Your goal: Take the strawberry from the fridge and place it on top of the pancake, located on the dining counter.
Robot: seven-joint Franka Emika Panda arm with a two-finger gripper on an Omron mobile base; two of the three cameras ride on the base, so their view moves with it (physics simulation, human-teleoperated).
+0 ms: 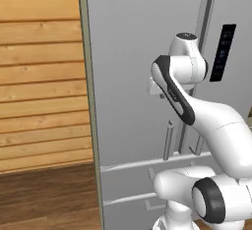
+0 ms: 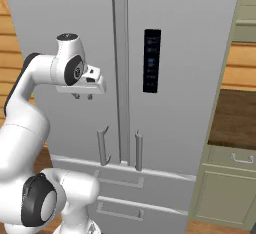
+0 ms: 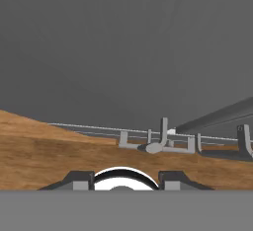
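The light-grey fridge (image 1: 128,52) (image 2: 185,38) stands shut, with both upper doors and both drawers (image 2: 150,193) closed. Its two bar handles (image 2: 103,145) (image 2: 138,150) sit beside the centre seam, and the black control panel (image 2: 152,60) is on the right door. My gripper (image 2: 83,97) hangs in front of the left door above the handles, pointing down, open with nothing between its fingertips. In the hand view the gripper (image 3: 126,181) looks down the door toward the handles (image 3: 163,135) and the floor. The strawberry is hidden. The pancake and dining counter are out of view.
A wooden plank wall (image 1: 39,76) and brown wooden floor (image 1: 44,199) lie left of the fridge. A pale green cabinet (image 2: 230,188) with a drawer and a dark countertop (image 2: 235,118) stands close on the right. My own arm (image 1: 206,121) crosses in front of the doors.
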